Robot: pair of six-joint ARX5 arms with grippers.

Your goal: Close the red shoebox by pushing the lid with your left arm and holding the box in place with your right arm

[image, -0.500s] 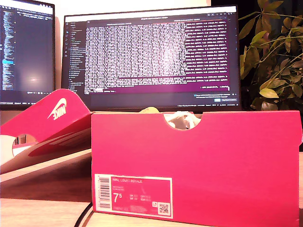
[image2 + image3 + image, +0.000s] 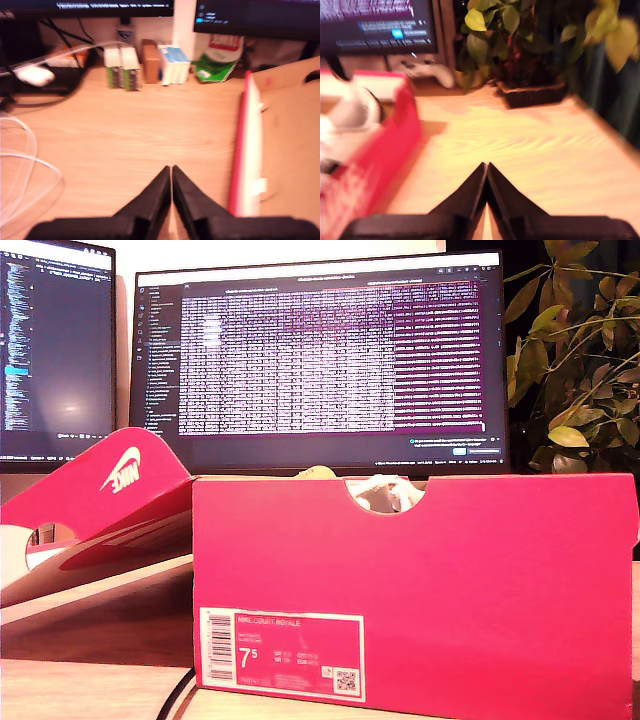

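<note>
On the wooden desk, in front of the big monitor, sits the red shoebox, its labelled end facing the exterior view. The lid hangs open from the box's left long side and slopes away toward the exterior view's left, logo up. White shoes and paper show through the finger notch in the box's end wall.

You are dealing with thin cardboard: light, fairly stiff in the walls, but the lid will likely flex and the whole box will probably slide on the smooth wood if pushed unbraced. Judge the lid's free edge as the place to push, low and flat, and the box's outer wall opposite the hinge as the place to brace.

My first gripper hangs over bare desk just beside the lid's edge, jaws clenched together on nothing. My second gripper hovers over the desk beside the box wall, jaws likewise pressed closed and empty. Neither touches the cardboard yet.

Beyond the box, a potted plant stands near the monitor.
</note>
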